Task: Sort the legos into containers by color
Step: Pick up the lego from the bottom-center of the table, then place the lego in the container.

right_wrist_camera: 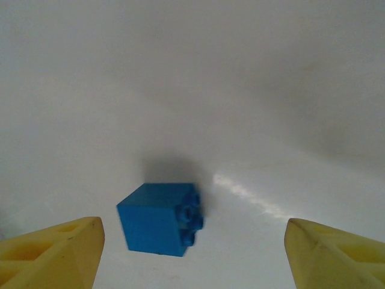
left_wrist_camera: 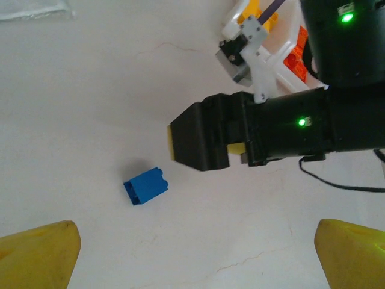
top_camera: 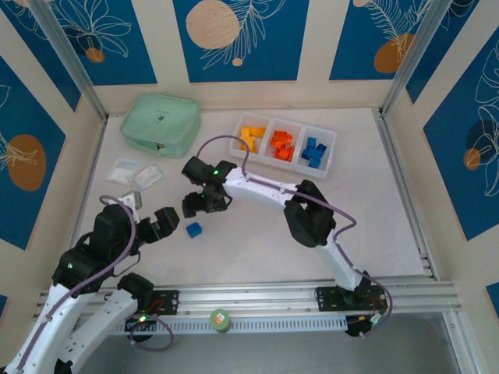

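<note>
right jaws apart, blue lego (right_wrist_camera: 159,220) just ahead

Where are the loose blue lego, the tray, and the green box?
blue lego (right_wrist_camera: 153,220), right wrist view, smooth face
tray (top_camera: 332,149), top external view, right rim
green box (top_camera: 160,125), top external view, lid middle

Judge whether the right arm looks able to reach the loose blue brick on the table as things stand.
Probably yes. The right gripper is open close by the blue brick, its yellow fingers standing either side of it, with bare table around it and nothing in between.
</note>
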Tool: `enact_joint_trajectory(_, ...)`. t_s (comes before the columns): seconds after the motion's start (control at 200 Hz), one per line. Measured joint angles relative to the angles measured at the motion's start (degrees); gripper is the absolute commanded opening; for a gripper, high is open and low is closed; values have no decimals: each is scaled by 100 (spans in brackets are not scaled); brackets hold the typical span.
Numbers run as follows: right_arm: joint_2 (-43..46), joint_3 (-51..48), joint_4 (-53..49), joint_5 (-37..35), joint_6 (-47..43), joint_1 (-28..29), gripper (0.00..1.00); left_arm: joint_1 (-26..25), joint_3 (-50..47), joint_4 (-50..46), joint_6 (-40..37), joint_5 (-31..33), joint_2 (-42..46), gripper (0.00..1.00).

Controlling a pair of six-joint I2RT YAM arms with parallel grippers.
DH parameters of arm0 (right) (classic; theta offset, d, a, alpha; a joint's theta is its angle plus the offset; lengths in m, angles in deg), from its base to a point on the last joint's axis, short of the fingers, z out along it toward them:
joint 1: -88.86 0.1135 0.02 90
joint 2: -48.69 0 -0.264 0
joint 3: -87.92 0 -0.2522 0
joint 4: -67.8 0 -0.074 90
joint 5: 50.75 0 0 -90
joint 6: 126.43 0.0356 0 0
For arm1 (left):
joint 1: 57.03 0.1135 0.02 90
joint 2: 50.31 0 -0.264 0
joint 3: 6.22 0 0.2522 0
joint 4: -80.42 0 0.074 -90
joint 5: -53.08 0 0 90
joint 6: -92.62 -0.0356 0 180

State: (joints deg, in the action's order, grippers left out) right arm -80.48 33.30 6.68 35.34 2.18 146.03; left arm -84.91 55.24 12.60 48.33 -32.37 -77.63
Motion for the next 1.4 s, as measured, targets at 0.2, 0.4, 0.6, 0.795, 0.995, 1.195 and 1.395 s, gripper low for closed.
enact_joint_trajectory(0.2,-326,201,-74,142,68,308,83,0,-70,-295,223,205,251,99)
enact_joint_trajectory(0.4,-649,391,-157,160,92,348,76,0,-85,-424,345,382,439,99)
enact_joint_trajectory(0.6,-824,612,-326,111,92,348,63,0,-111,-437,354,459,446,99)
enact_joint_trajectory(0.795,-896,715,-330,94,111,348,50,0,-151,-424,352,457,450,99)
enact_joint_trajectory(0.995,-723,485,-232,83,153,332,45,0,-162,-321,348,413,330,99)
enact_joint_trajectory(1.195,-4,-415,0,72,240,175,44,0,-162,-61,313,214,31,99)
enact_joint_trajectory(1.395,1143,-1370,236,-26,304,-413,43,0,-164,361,179,-28,-413,99)
